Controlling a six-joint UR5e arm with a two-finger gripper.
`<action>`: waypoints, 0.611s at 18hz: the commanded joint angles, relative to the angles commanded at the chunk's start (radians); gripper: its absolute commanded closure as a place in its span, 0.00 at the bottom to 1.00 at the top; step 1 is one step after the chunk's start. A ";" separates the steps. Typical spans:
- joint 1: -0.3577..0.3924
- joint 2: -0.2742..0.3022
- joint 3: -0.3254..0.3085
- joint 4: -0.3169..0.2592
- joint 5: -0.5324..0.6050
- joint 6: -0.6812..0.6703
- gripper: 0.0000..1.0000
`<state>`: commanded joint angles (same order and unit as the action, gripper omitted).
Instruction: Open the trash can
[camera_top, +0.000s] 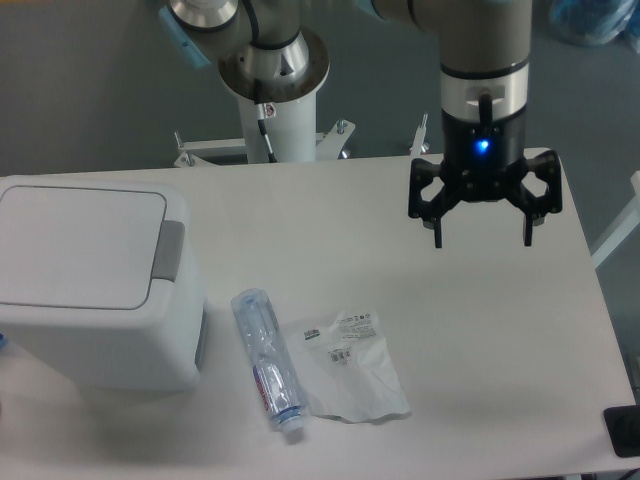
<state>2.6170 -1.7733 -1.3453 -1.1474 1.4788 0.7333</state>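
The end effector (484, 229) hangs open, well right of the closed trash can (95, 280); reaching over, it could miss the grey button (168, 262) or clip the bottle (267, 358).

White boxy trash can (95, 290) stands lid-closed at table's left.

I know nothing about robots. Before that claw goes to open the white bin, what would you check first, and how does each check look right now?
1. Lid of the trash can shut and flat: ok.
2. Grey push-button uncovered and reachable from above: ok.
3. Claw empty, fingers spread: ok.
4. Claw lined up over the button: not ok; it hangs well to the button's right.
5. Path toward the bin free: probably ok; the bottle and plastic wrapper lie low on the table, nearer the camera.
6. Bin steady enough for a push: cannot tell.
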 joint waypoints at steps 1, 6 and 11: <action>0.000 0.000 -0.001 0.000 0.000 0.002 0.00; 0.000 -0.002 -0.001 0.006 -0.008 -0.005 0.00; -0.002 -0.002 -0.003 0.011 -0.032 -0.008 0.00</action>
<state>2.6154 -1.7748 -1.3484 -1.1367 1.4467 0.7256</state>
